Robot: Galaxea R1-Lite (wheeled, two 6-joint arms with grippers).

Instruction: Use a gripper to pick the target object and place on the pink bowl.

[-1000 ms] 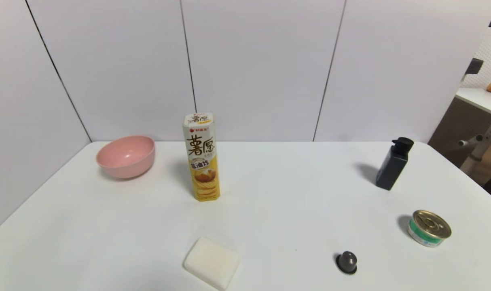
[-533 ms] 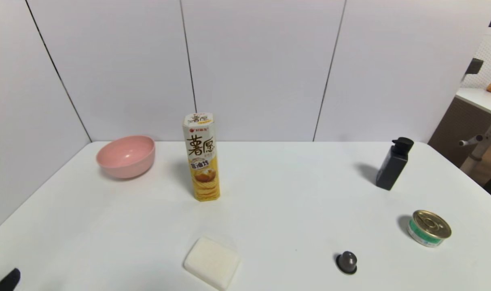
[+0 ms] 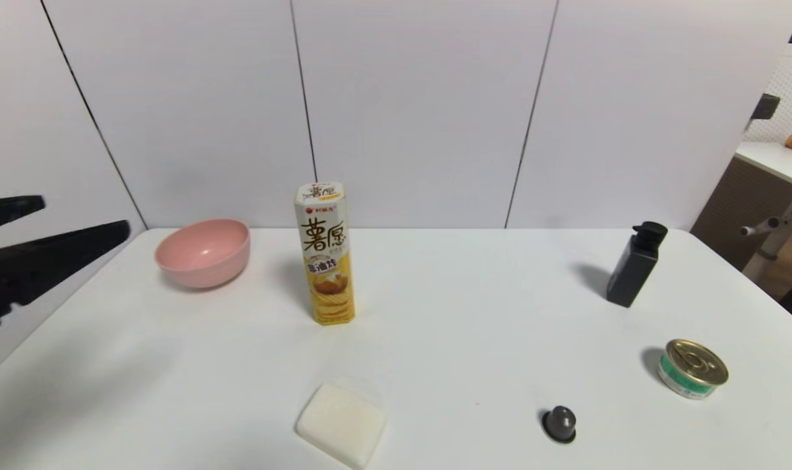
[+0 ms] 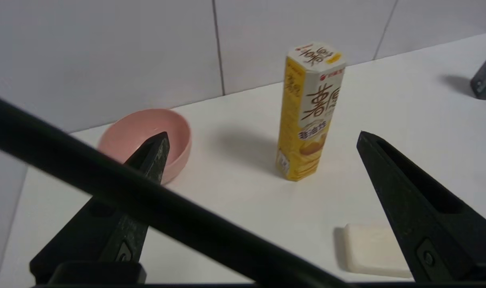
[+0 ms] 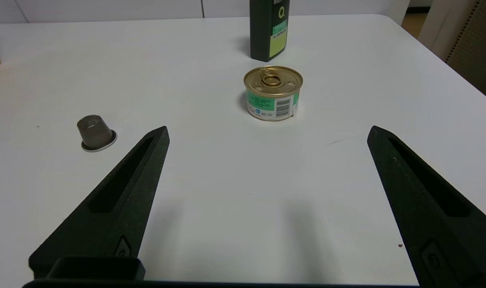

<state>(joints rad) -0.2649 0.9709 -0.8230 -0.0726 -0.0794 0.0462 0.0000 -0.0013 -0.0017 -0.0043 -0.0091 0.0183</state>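
- across the whole scene you have the white table [image 3: 474,313], carrying every item listed below, with pale wall panels behind it.
- left gripper [image 3: 83,219]: you see it at the far left edge of the head view, raised over the table's left edge and pointing toward the pink bowl; its two black fingers [image 4: 407,200] are spread wide with nothing between them. in the left wrist view the box and bowl show beyond the gap, and a black cable [image 4: 147,200] crosses in front.
- right gripper [image 5: 267,134]: your head view does not show it; in the right wrist view its fingers stand wide apart and empty over bare table, near the can.
- target object [image 3: 326,253]: the tall yellow-and-cream chip box, upright on the table, left of centre toward the back, untouched, apart from the left gripper.
- black pump bottle [image 3: 635,264]: upright at the back right.
- pink bowl [image 3: 203,252]: at the back left, near the box on its left, not touching it, and empty.
- soap bar [image 3: 341,424]: pale block at the front, nearer you than the box.
- can [image 3: 691,368]: gold-lidded with a green label, front right.
- capsule [image 3: 559,423]: small dark grey piece, front, between soap bar and can.
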